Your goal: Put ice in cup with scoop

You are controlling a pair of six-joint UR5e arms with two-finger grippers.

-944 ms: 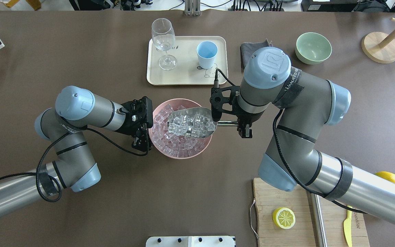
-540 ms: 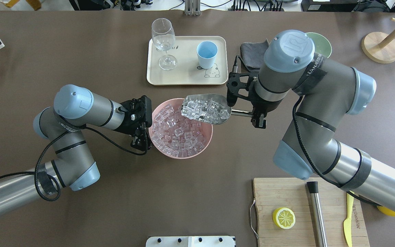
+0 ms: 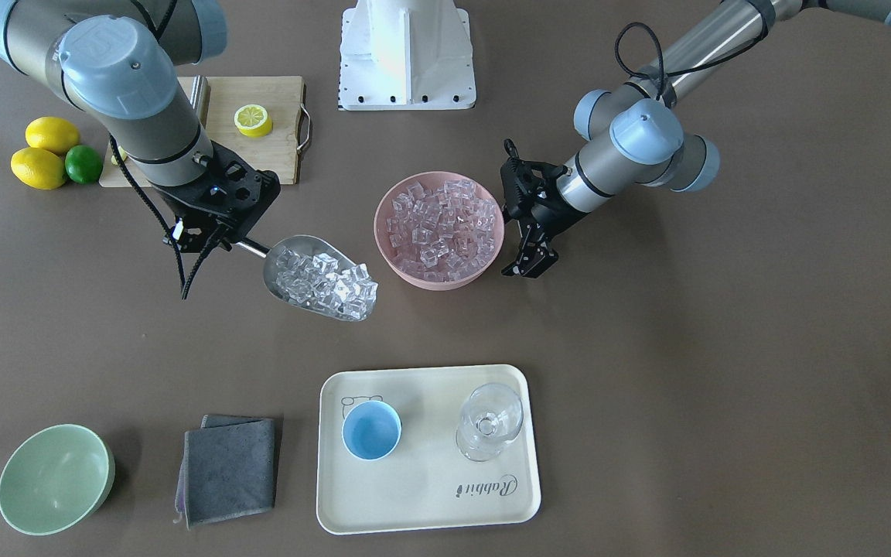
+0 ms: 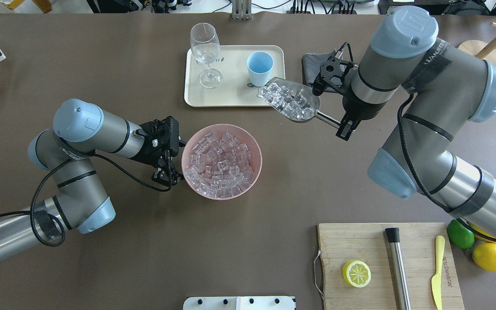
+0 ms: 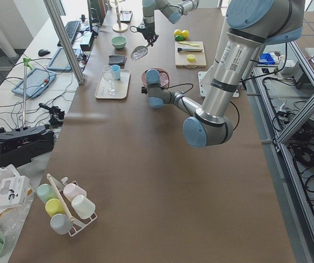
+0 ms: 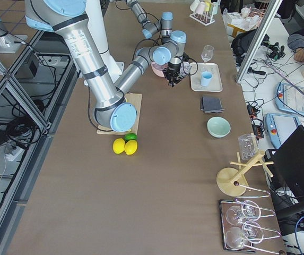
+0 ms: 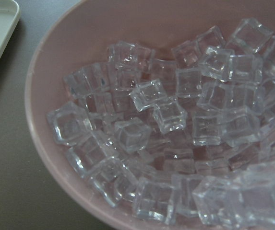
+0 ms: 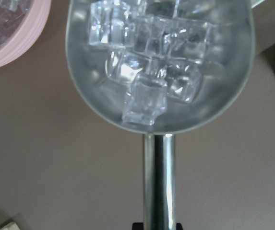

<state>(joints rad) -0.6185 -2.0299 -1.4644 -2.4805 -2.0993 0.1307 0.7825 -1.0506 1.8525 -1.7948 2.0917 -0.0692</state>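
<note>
My right gripper (image 4: 342, 127) is shut on the handle of the steel scoop (image 4: 291, 103) and holds it in the air. The scoop is heaped with clear ice (image 4: 289, 102), seen close in the right wrist view (image 8: 151, 57). Its tip hangs by the tray's right front corner, just short of the light-blue cup (image 4: 260, 68), which looks empty (image 3: 371, 430). My left gripper (image 4: 171, 172) is against the left rim of the pink bowl (image 4: 221, 125) of ice (image 7: 175, 124) and is wide open; its fingers are mostly hidden.
The cup stands on a cream tray (image 4: 230, 97) with a stemmed glass (image 4: 205, 47). A grey cloth (image 3: 229, 468) and a green bowl (image 3: 55, 480) lie beyond the scoop. A cutting board (image 4: 360, 245) holds a lemon half, a steel cylinder (image 4: 398, 267) and a knife.
My right arm has lifted the loaded scoop out of the pink bowl and carried it toward the tray and the cup. My left gripper and the bowl have shifted a little to the left.
</note>
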